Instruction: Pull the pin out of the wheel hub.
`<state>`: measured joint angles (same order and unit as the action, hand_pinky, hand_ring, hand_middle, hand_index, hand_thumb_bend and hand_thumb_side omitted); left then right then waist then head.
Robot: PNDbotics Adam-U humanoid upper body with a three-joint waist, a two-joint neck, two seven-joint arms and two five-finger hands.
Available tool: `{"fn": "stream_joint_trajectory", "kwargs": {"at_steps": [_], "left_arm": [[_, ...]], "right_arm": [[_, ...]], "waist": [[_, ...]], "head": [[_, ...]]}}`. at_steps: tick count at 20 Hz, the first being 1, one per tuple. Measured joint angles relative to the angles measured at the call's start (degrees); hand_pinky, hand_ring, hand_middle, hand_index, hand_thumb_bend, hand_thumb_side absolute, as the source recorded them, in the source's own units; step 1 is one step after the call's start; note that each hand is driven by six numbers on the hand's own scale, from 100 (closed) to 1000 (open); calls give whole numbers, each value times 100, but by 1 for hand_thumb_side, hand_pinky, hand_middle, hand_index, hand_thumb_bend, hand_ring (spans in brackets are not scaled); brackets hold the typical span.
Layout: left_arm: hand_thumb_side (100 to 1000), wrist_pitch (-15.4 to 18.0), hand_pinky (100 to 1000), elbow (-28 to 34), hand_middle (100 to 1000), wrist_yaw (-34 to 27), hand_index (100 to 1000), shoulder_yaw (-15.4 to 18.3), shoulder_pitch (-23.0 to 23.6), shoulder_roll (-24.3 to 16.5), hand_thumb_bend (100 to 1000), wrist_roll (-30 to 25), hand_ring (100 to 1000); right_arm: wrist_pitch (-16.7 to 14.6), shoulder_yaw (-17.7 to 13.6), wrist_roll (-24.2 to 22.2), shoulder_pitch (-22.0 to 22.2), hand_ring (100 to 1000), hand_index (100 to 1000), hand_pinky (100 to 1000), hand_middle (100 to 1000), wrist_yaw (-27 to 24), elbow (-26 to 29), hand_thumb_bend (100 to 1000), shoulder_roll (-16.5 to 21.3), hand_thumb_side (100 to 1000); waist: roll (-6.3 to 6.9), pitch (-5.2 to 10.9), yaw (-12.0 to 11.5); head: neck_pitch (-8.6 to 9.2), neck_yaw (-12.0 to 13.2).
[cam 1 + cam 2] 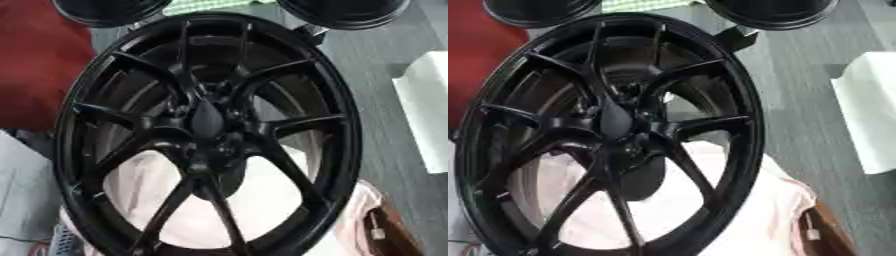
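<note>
A large black alloy wheel [207,135] with several spokes fills both eye views and lies tilted on a pale pink cloth [745,210]. At its hub [207,120] sits a dark pointed shape, black on black, and I cannot make out a separate pin there. Behind the lower spokes shows a dark rounded shape [636,180]. Neither of my hands appears in either view.
Two more black round rims [109,10] [346,12] lie past the wheel's far edge. A red surface [35,65] is at the left and a white box [429,110] at the right on grey floor. A brown object with a white tag [385,232] sits at the lower right.
</note>
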<state>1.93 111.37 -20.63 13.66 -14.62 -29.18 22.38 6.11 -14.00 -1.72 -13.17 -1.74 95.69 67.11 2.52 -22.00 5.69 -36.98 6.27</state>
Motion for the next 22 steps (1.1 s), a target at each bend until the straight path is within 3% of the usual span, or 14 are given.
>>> {"fn": "stream_joint_trajectory", "kwargs": {"at_steps": [5, 7, 9, 14, 20, 22], "left_arm": [[670, 1, 713, 8, 643, 2, 733, 1, 1, 45, 158, 8, 719], [671, 6, 713, 15, 643, 2, 733, 2, 2, 46, 157, 14, 719], [670, 11, 713, 25, 643, 3, 733, 9, 13, 46, 158, 23, 719], [671, 9, 713, 25, 643, 4, 733, 34, 44, 48, 158, 42, 720], [670, 9, 713, 25, 643, 4, 733, 34, 44, 49, 161, 42, 720], [669, 9, 713, 25, 643, 4, 733, 34, 44, 49, 162, 42, 720]], "right_arm": [[-6, -133, 185, 329, 831, 821, 860, 756, 374, -292, 167, -406, 109], [-35, -187, 223, 386, 868, 861, 882, 806, 473, -366, 210, -528, 238], [-37, -253, 312, 433, 873, 866, 886, 819, 542, -446, 204, -616, 277], [-67, -396, 604, 522, 870, 863, 886, 818, 528, -584, 186, -757, 278], [-131, -439, 790, 548, 866, 861, 885, 811, 450, -577, 177, -813, 243], [-135, -439, 820, 547, 872, 865, 888, 824, 425, -564, 179, -836, 155]], "waist": [[53, 18, 7], [73, 36, 6], [83, 46, 7], [83, 46, 26], [50, 56, 30], [49, 71, 30]], "head": [[7, 20], [8, 20], [8, 21], [8, 20], [8, 20], [8, 19]]}}
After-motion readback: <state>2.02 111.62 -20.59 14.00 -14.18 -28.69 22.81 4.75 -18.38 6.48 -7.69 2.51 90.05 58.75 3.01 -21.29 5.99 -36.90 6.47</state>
